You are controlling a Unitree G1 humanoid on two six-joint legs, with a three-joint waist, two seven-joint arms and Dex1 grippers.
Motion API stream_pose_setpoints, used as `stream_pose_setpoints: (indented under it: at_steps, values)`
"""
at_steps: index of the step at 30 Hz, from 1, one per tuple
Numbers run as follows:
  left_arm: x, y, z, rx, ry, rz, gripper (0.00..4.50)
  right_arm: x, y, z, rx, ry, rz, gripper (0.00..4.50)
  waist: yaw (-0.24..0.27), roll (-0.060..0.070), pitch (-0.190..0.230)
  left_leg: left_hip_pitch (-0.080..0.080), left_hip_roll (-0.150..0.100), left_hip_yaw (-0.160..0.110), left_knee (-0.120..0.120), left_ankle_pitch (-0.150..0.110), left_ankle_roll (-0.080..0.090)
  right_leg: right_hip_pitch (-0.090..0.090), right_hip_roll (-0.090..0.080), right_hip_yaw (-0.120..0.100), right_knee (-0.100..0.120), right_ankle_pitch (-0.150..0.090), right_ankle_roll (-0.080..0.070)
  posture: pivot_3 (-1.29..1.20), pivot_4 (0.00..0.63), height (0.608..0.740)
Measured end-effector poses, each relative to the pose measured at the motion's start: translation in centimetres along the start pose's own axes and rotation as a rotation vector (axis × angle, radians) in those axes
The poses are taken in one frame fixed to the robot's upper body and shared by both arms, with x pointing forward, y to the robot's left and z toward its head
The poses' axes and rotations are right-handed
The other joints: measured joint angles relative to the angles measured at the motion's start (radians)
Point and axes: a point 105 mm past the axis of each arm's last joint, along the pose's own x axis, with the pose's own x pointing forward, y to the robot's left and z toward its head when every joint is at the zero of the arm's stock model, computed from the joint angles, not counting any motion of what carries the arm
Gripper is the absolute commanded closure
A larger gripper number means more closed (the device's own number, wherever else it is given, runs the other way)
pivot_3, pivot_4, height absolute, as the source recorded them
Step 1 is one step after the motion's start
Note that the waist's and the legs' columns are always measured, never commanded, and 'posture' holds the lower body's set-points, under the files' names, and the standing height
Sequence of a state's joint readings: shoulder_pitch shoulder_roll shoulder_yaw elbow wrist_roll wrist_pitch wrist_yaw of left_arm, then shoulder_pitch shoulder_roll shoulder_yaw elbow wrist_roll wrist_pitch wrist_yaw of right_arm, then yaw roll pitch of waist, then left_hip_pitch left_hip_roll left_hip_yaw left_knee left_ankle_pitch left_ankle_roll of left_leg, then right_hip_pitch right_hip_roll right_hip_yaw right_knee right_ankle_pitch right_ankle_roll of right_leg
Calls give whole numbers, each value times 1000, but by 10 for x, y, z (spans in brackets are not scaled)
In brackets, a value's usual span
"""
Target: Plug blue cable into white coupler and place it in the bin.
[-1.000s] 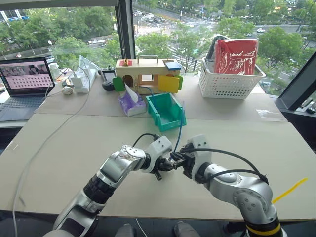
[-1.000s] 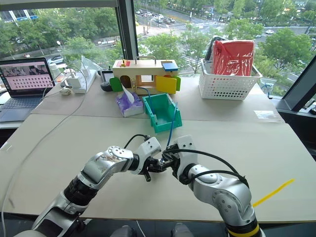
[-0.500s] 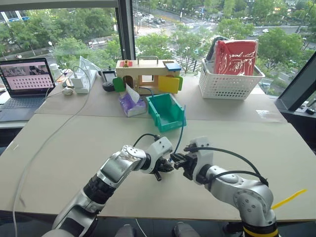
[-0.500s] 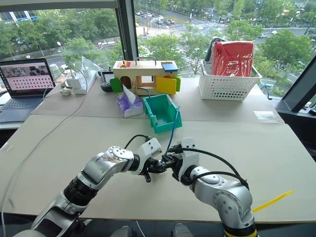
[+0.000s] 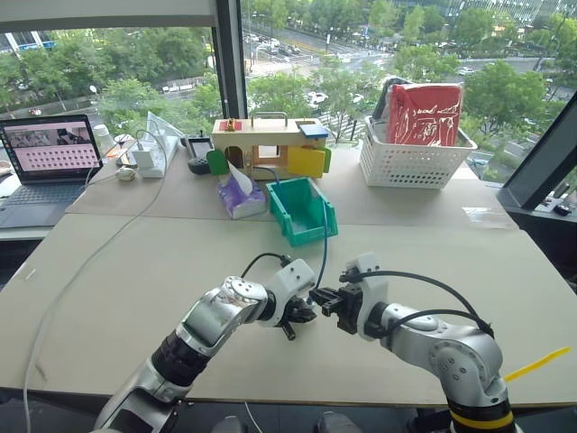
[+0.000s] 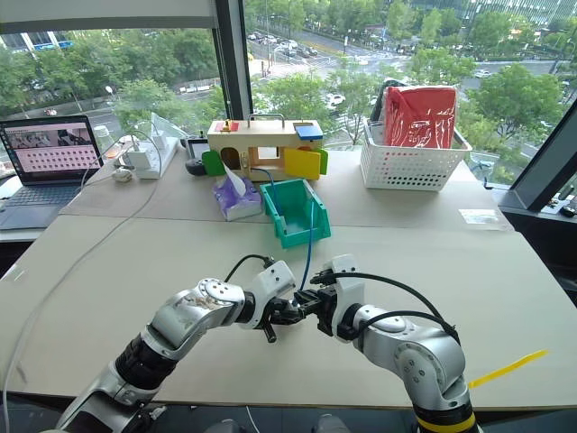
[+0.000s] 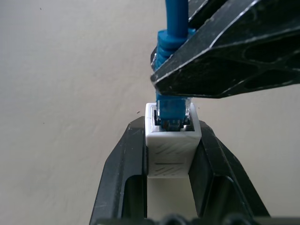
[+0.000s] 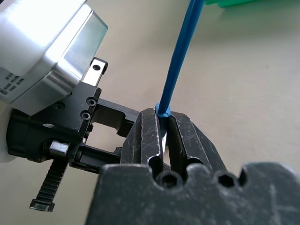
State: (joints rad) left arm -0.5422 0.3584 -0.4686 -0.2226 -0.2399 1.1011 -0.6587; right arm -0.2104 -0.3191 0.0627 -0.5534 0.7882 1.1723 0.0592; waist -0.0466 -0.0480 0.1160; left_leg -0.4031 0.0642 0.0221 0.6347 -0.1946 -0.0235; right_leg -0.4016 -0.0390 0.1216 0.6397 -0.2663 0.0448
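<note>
left gripper (image 7: 171,154) clamps small white boxy plastic coupler (image 7: 171,145), right gripper (image 8: 164,136) pinches thin light-blue cable (image 8: 180,61) w/ plug half seated; tilt may jam it.

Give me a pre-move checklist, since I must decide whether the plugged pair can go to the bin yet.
1. Left gripper clamps the white coupler: ok.
2. Right gripper shut on the blue cable near its plug: ok.
3. Plug tip inside the coupler's socket: ok.
4. Plug fully seated and latched: cannot tell.
5. The bin open-topped, beyond both grippers: ok.
6. Cable's far end free of the bin rim: cannot tell.
</note>
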Motion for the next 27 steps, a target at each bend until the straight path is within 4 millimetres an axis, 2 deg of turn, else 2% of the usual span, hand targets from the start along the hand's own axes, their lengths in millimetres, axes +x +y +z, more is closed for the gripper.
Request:
stream_pose_setpoints:
  at_steps: [9, 11, 12, 15, 19, 23, 27]
  values:
    - [-5, 5, -4, 11, 13, 13, 3814, 4, -1, 3, 71, -32, 25, 4500, -11, 0, 0, 3, 0, 0, -3, 0, 0, 0, 0, 0, 1, -1, -1, 0, 150, 731]
    - [-8, 6, -6, 31, 21, 3, 2804, 3, 0, 7, 92, -40, 41, 4500, -19, 0, 1, 3, 0, 0, -5, 0, 0, -1, 0, 1, 1, -1, -1, 0, 150, 731]
    - [-9, 6, -6, 34, 20, -7, 2635, 3, -3, 6, 104, -31, 30, 4500, -22, 1, 2, 2, 0, 0, -5, 0, 0, -1, 0, 1, 1, -1, -1, 0, 150, 731]
    - [-10, 0, -5, 37, 3, -54, 1511, -3, -17, 6, 142, -28, -21, 4500, -20, 2, 4, -1, 0, 0, -6, 0, 0, -4, 0, 0, 1, 2, 4, 0, 150, 731]
    - [-10, -5, -4, 28, -18, -101, 67, -14, -28, 33, 185, -137, -59, 4500, -18, 4, 6, -3, -1, -1, -5, 0, 0, -4, 0, 0, 1, 2, 4, 0, 150, 731]
    - [-14, -4, -6, 22, -42, -118, 21, -25, -30, 55, 169, -202, -57, 4500, -22, 4, 9, -3, -1, -2, -5, 0, 0, -5, 0, 1, 1, 1, 4, 0, 150, 731]
    - [-23, 3, -9, 41, -76, -126, 21, -37, -35, 97, 64, -278, -76, 4500, -30, 7, 18, -3, -2, -2, -6, 0, 0, -6, 1, 2, 2, 2, 4, 0, 150, 731]
